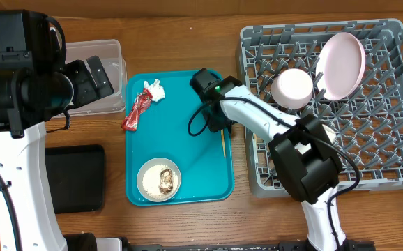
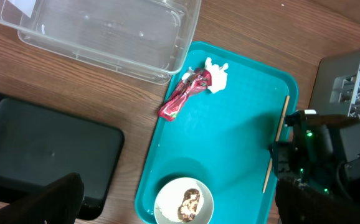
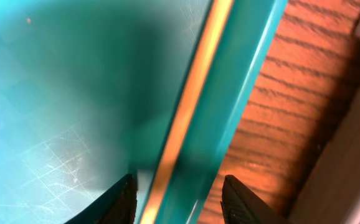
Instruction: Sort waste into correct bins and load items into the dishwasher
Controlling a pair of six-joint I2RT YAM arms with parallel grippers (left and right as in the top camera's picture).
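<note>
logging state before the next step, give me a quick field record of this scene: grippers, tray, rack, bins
left gripper: open, over the clear tub
right gripper: open, fingers either side of the chopstick
chopstick: on the teal tray, along its right edge
teal tray also holds: red wrapper, tissue, bowl with food scraps
dish rack: plate, round pale dish
black tray: left of teal tray

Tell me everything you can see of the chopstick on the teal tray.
The chopstick is a thin, straight, pale wooden stick lying flat along one long edge of the teal tray, beside its raised rim. The right end effector hovers over it, fingers open on either side, not gripping it yet.
</note>
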